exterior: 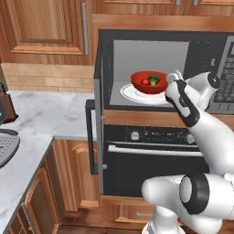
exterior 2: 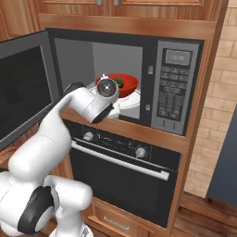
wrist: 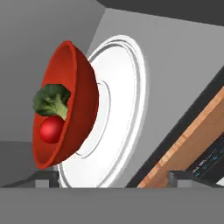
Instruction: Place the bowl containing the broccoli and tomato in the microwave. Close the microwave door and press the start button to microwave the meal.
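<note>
The bowl [exterior: 149, 82] sits on the white turntable plate [exterior: 132, 95] inside the microwave [exterior: 107, 73], near the plate's centre, with the broccoli [exterior: 154, 79] and the tomato [exterior: 145, 82] touching each other inside it. The gripper [wrist: 113, 177] hangs just in front of the cavity's lower front edge; its jaws stand wide apart and hold nothing, the bowl clear of both tips.

The main risk is in pulling the hand out: the wrist sits close to the bowl's near rim, so a sideways or upward drift could clip the rim and slide the bowl off the plate's centre or tip the food out. The microwave door [exterior 2: 23, 88] is swung fully open to the left, so the arm must get round behind it, and a glancing push may leave it unlatched. The start button is small among the keys, so a wrong press is likely.

The right base view shows the keypad [exterior 2: 173, 88] face-on and the door's dark window; in the left base view the door is edge-on. The hand view alone shows the jaw tips and the gap to the bowl. The hand view shows the food most plainly.
</note>
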